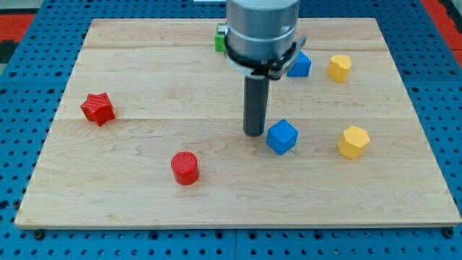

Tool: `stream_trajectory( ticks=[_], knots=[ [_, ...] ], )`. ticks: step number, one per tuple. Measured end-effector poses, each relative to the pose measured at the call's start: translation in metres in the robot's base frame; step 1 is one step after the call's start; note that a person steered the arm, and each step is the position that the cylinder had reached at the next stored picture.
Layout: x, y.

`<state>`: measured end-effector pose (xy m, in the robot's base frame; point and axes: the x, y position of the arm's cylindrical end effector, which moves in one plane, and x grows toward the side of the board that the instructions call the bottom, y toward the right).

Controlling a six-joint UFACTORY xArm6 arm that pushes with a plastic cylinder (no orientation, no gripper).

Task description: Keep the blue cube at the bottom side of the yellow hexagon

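A blue cube (282,136) sits on the wooden board right of centre. A yellow hexagon (354,141) lies to its right, at about the same height in the view, a gap apart. My tip (253,133) rests on the board just left of the blue cube, close to or touching its left side. A second yellow block (339,67) lies near the view's top right, with another blue block (299,65) to its left, partly hidden by the arm.
A red star (97,108) lies at the view's left. A red cylinder (185,167) stands left of centre toward the bottom. A green block (219,40) shows at the top, mostly hidden behind the arm. The board's edge (238,225) runs along the bottom.
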<state>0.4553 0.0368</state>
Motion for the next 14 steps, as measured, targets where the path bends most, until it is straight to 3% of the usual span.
stream_trajectory(
  ticks=[2, 5, 7, 9, 14],
  knots=[
    [-0.002, 0.012],
    [0.088, 0.072],
    [0.084, 0.058],
    [0.148, 0.047],
    [0.122, 0.097]
  ],
)
